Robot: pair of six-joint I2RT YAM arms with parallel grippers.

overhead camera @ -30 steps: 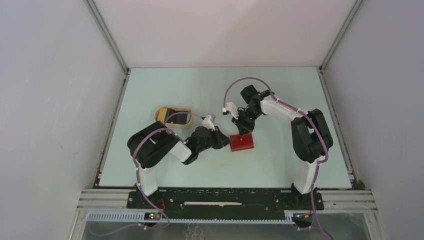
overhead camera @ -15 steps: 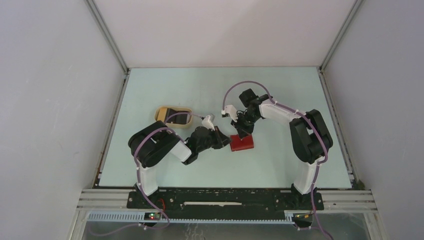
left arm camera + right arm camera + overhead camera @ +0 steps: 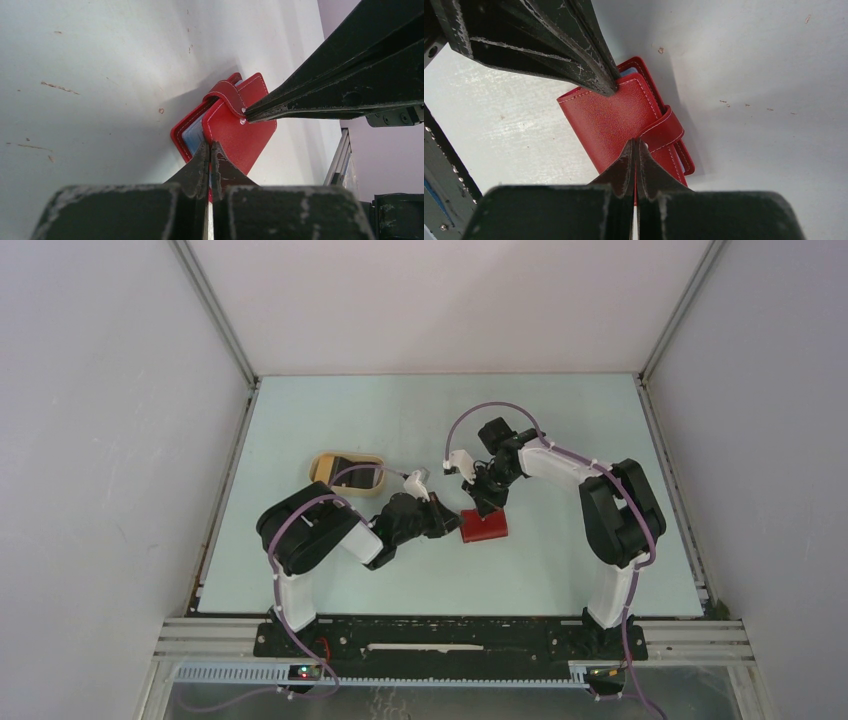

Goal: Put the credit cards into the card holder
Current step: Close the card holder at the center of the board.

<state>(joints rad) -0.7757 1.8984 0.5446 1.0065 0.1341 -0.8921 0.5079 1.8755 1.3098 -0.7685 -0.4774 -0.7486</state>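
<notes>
Fingers on both sides are pressed flat together, with nothing between them. Your left gripper (image 3: 209, 149) has its tip on the near edge of the card holder (image 3: 242, 137), on the top cover. Your right gripper (image 3: 634, 146) has its tip at the end of the closure tab (image 3: 667, 131), right by the snap dots (image 3: 243, 115). You can see each tip in the other wrist view too.

The card holder lies flat on the table (image 3: 400, 415), roughly mid-table, folded, red cover up, tab wrapped over one edge. The cover sits slightly off the lower half, so a pale-blue strip (image 3: 192, 136) shows along that side.

In the top view, the left arm (image 3: 310, 535) reaches it from 9 o'clock and the right arm (image 3: 615, 510) from 12 o'clock. The tan oval tray (image 3: 318, 466) sits at 10 o'clock of the holder, well apart from it. A dark item (image 3: 342, 468) lies in it, too small for you to tell what it is.
</notes>
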